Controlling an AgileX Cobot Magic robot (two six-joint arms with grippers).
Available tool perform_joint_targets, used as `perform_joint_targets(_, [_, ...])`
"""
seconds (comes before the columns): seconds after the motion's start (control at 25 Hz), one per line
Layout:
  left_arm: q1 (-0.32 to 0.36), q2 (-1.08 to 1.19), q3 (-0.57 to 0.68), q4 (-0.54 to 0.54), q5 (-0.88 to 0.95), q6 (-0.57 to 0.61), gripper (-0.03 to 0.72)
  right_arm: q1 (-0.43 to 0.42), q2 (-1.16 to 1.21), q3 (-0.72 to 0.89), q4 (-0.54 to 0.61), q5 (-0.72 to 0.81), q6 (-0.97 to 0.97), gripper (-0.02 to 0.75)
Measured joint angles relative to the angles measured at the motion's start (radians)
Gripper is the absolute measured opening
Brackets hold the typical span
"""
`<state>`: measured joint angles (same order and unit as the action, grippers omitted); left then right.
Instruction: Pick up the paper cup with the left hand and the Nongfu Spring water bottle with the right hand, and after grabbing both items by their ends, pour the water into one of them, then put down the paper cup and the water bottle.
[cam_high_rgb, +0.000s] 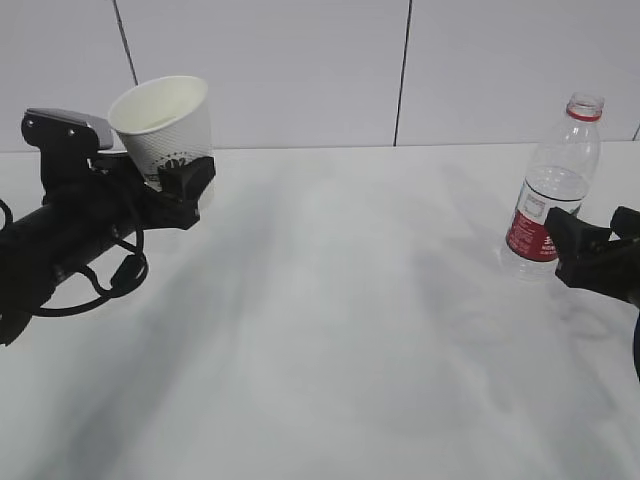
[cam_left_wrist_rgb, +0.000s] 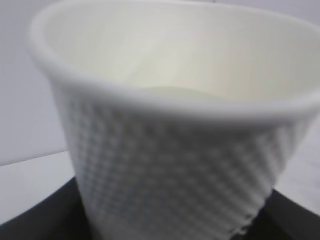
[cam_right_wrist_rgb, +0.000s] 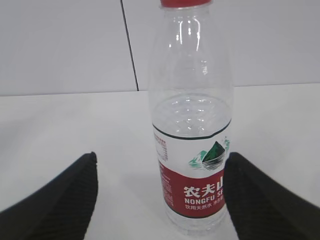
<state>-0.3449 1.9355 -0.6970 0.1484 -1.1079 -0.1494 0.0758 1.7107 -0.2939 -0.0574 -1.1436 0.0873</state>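
The white paper cup (cam_high_rgb: 163, 122) is held off the table and tilted, with my left gripper (cam_high_rgb: 170, 178) shut on its lower part. In the left wrist view the cup (cam_left_wrist_rgb: 170, 150) fills the frame, with dark fingers (cam_left_wrist_rgb: 40, 215) at the bottom corners. The Nongfu Spring water bottle (cam_high_rgb: 556, 190) stands upright at the right, partly full of clear water, with a red neck ring. My right gripper (cam_high_rgb: 585, 228) is open at the level of its red label. In the right wrist view the bottle (cam_right_wrist_rgb: 192, 150) stands between the fingers, close beside the right finger (cam_right_wrist_rgb: 265, 200) and far from the left one.
A white table (cam_high_rgb: 330, 330) spreads between the two arms. A pale panelled wall (cam_high_rgb: 300, 70) rises behind its far edge. The left arm's cables (cam_high_rgb: 110, 280) hang low near the table's left side.
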Motion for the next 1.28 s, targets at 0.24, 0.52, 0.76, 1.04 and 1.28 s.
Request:
perform_joint_targets(0.24, [0.073, 0.0, 0.0, -0.018, 0.0, 0.0, 0.516, 0.0, 0.0, 0.0, 0.0, 0.0, 0.0, 0.587])
perform_joint_targets(0.52, [0.138, 0.0, 0.0, -0.065, 0.0, 0.0, 0.516, 0.0, 0.0, 0.0, 0.0, 0.0, 0.0, 0.587])
perform_joint_targets(0.76, [0.193, 0.0, 0.0, -0.101, 0.0, 0.0, 0.516, 0.0, 0.0, 0.0, 0.0, 0.0, 0.0, 0.587])
perform_joint_targets(1.04, [0.242, 0.0, 0.0, -0.148, 0.011, 0.0, 0.516, 0.0, 0.0, 0.0, 0.0, 0.0, 0.0, 0.586])
perform_joint_targets(1.28, [0.263, 0.0, 0.0, -0.174, 0.029, 0.0, 0.516, 0.0, 0.0, 0.0, 0.0, 0.0, 0.0, 0.586])
